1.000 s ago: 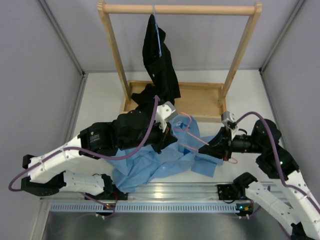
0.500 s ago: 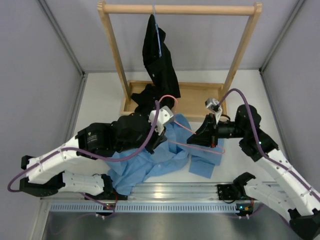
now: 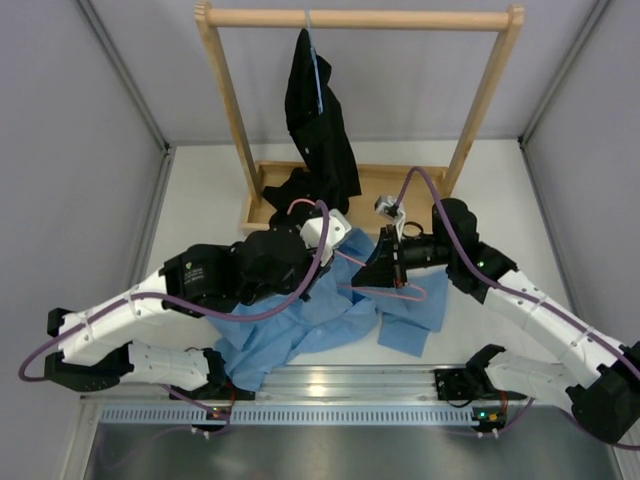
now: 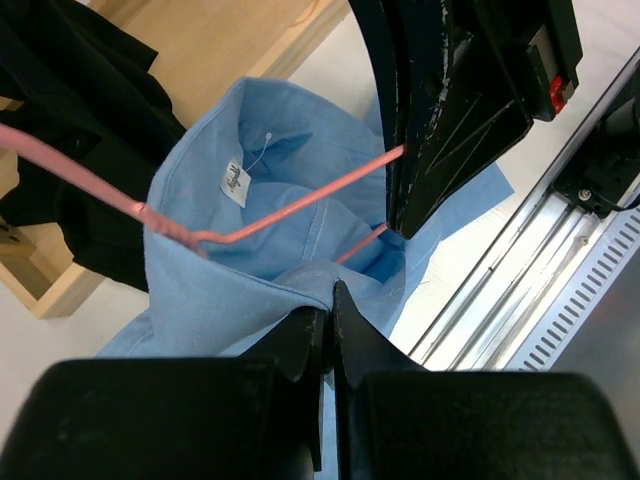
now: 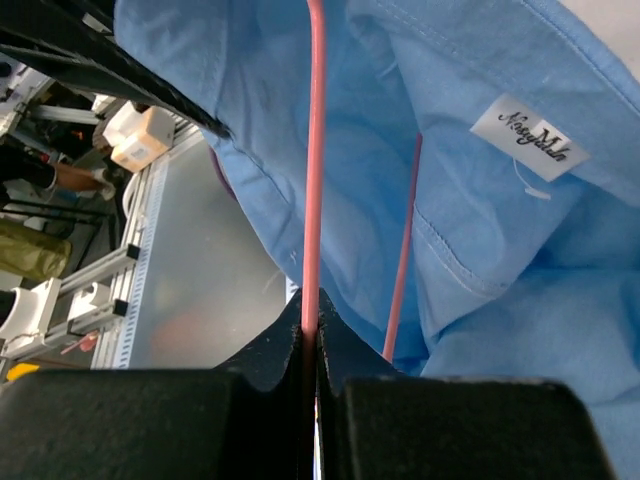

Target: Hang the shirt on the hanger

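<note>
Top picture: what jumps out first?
A crumpled blue shirt sprawls in the middle of the view. The right pincer grips a pink hanger poked into its collar, while the left pincer pinches the cloth. Behind, a black garment hangs on a wooden rack.

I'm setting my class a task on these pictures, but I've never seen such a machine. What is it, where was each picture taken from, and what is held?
It is a robot: two arms bolted at the near edge of a white table. The wide picture comes from a fixed camera above and behind them; the other two come from a camera on each wrist. A blue shirt lies crumpled on the table, before a wooden rack where a black garment hangs. The left end effector is shut on a fold of the shirt. The right end effector is shut on a pink hanger, whose wire lies across the shirt's open collar.
</note>
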